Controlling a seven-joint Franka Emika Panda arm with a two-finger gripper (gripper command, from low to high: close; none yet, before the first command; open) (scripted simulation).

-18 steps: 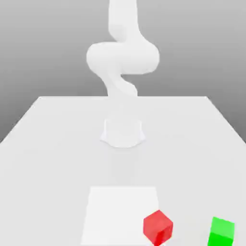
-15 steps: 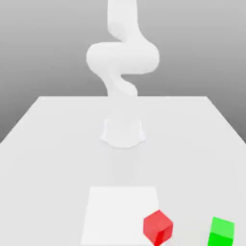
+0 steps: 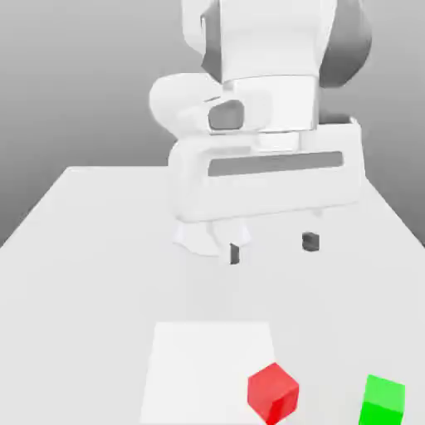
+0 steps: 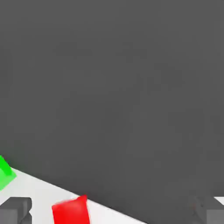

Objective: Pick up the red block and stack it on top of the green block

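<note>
The red block (image 3: 272,392) sits on the white table near its front edge, turned corner-on. To the exterior view's right of it, a short gap away, rests the green block (image 3: 383,401). My gripper (image 3: 272,247) hangs well above the table, behind the blocks, its two dark fingertips (image 3: 234,253) spread wide apart with nothing between them. In the hand view the red block (image 4: 71,210) and a corner of the green block (image 4: 5,173) appear on the table's edge, and the fingertips (image 4: 15,209) frame the picture's lower corners.
A brighter white square patch (image 3: 212,365) marks the table (image 3: 83,274) just left of the red block in the exterior view. The arm's round base (image 3: 195,236) stands mid-table behind the gripper.
The hand has swung into the exterior view, now hanging large over the table's middle where only the arm's base and elbow showed before. Both blocks stay put.
</note>
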